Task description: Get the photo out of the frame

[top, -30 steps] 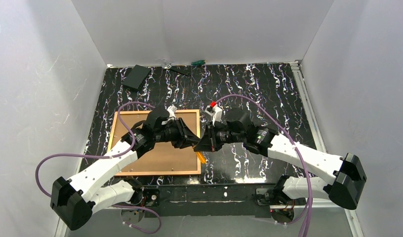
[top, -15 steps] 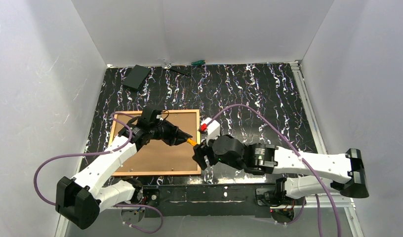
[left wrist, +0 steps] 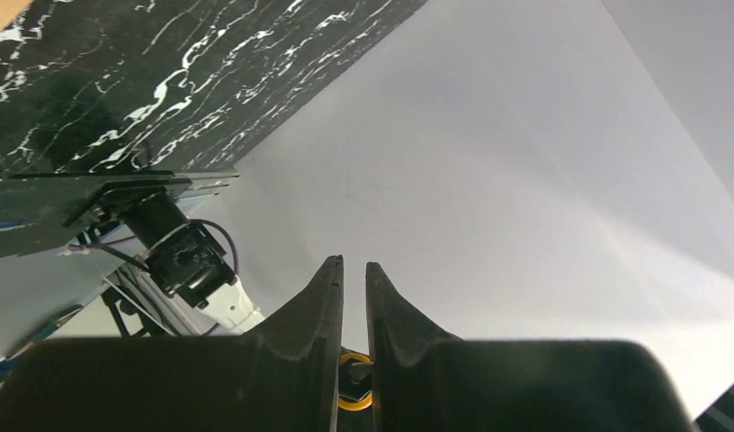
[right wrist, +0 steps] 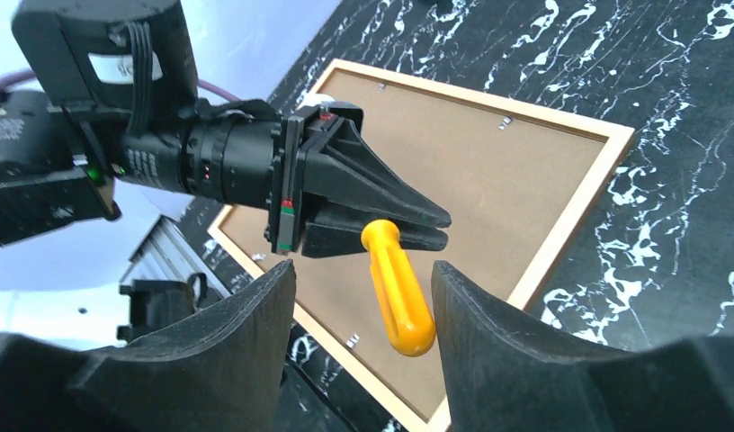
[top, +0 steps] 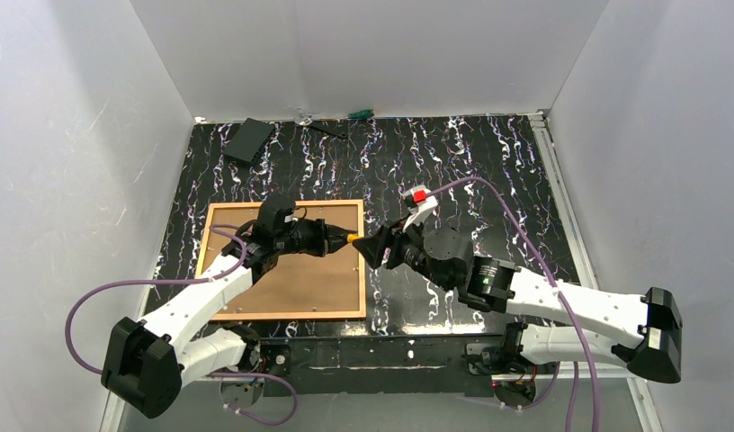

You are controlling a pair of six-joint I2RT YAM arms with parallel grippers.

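The frame (top: 282,315) lies flat at the left of the table, a thin light wooden border. Inside it the photo (top: 287,283) shows only its plain brown board back. My left gripper (top: 338,239) hovers over the frame's right rail (right wrist: 570,211), shut on a yellow-handled screwdriver (right wrist: 398,288) whose handle sticks out to the right. The left wrist view shows a yellow bit of it (left wrist: 352,356) deep between the nearly closed fingers (left wrist: 327,288). My right gripper (right wrist: 363,274) faces it, open, its fingers on either side of the handle's end without touching.
A black box (top: 249,139) sits at the back left. A green-handled tool (top: 361,114) and a small clear item (top: 300,115) lie along the back wall. Small metal clips (right wrist: 353,340) line the board's edges. White walls enclose the black marbled table (top: 471,171).
My left gripper closed on the yellow screwdriver and lifted it over the frame's right rail. My right gripper let go, opened, dipped toward the near edge, then came back to face the handle.
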